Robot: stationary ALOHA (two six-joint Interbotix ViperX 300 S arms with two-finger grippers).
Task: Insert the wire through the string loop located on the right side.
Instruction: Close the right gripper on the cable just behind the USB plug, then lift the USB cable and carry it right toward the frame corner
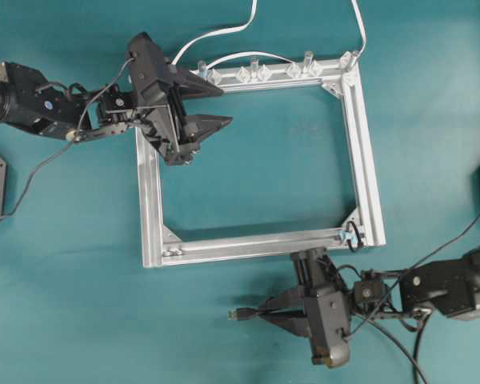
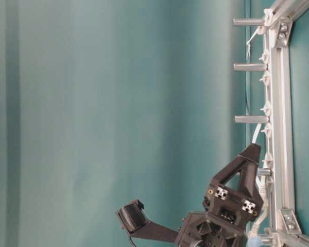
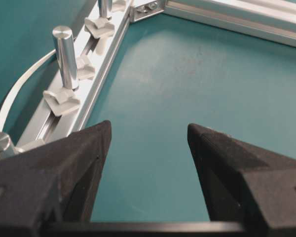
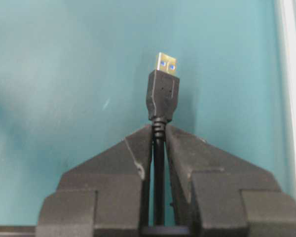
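The right gripper (image 4: 158,136) is clamped tight on the wire (image 4: 158,168), just behind its black plug (image 4: 162,96), so the metal tip juts out past the fingertips over the teal table (image 4: 64,74). In the overhead view this gripper (image 1: 264,308) sits on the near side of the aluminium frame (image 1: 360,144), outside it, with the plug (image 1: 238,314) pointing left. The string loop (image 1: 353,234) hangs at the frame's near right corner, apart from the plug and to its right; whether it lies open enough to thread is hard to judge from here. At the frame's far left corner the left gripper (image 1: 216,104) holds its jaws spread wide with nothing between them. White flat cables (image 1: 224,32) run off from the far bar, beside clear clips (image 1: 252,74).
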